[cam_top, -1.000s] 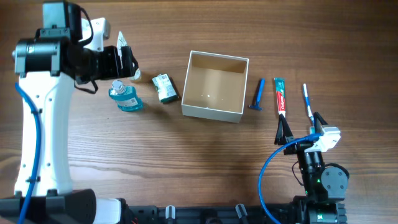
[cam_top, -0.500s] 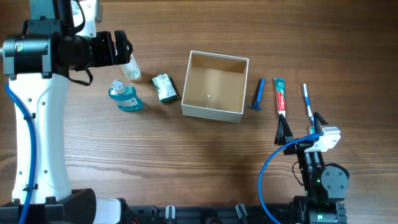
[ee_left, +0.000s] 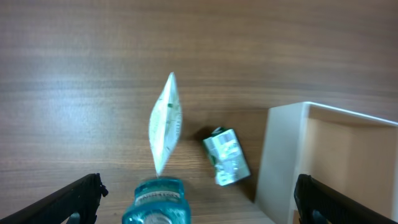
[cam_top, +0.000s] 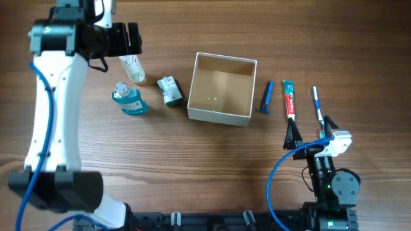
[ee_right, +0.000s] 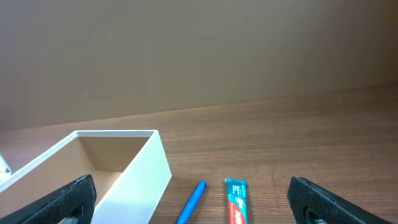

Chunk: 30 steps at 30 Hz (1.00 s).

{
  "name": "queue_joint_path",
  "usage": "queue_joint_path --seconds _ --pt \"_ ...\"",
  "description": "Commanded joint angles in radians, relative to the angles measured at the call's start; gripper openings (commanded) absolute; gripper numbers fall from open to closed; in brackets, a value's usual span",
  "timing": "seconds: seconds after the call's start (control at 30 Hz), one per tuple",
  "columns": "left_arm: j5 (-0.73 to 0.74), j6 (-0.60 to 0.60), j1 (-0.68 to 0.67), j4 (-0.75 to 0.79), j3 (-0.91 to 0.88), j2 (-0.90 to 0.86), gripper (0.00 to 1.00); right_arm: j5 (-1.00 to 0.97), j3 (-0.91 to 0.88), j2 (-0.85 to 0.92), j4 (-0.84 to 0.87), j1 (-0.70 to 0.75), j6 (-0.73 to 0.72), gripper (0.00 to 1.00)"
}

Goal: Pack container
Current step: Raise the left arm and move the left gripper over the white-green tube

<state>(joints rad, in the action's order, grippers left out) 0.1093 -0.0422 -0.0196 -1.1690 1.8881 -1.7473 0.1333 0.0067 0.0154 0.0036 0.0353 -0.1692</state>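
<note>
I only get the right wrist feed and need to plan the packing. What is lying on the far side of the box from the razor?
Observer: Three items lie beyond the container: a blue mouthwash bottle, a green packet and a white tube.
Operator: Is anything inside the box?
Observer: No. The overhead view shows nothing packed in it.
Operator: Where is the other arm?
Observer: The left gripper is open beside the white tube's far end and holds nothing.
</note>
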Motion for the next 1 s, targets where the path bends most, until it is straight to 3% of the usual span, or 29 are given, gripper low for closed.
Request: queue_joint_path --seconds 0.0,0.2,0.4,0.97 --pt "-0.036 -0.014 -0.002 0.029 0.011 -0.047 1.00 -0.014 -0.002 -0.012 0.004 -0.005 0.012 1.00" --pt "-0.036 -0.003 -0.002 0.087 0.010 -0.087 1.00 -0.014 -0.002 -0.012 0.004 -0.005 0.012 1.00" --pt "0.015 0.116 0.000 0.094 0.010 -0.132 1.00 -0.014 -0.002 -0.012 0.004 -0.005 0.012 1.00" --pt "0.020 0.117 0.000 0.055 0.010 -0.243 1.00 -0.014 -0.002 -0.012 0.004 -0.005 0.012 1.00"
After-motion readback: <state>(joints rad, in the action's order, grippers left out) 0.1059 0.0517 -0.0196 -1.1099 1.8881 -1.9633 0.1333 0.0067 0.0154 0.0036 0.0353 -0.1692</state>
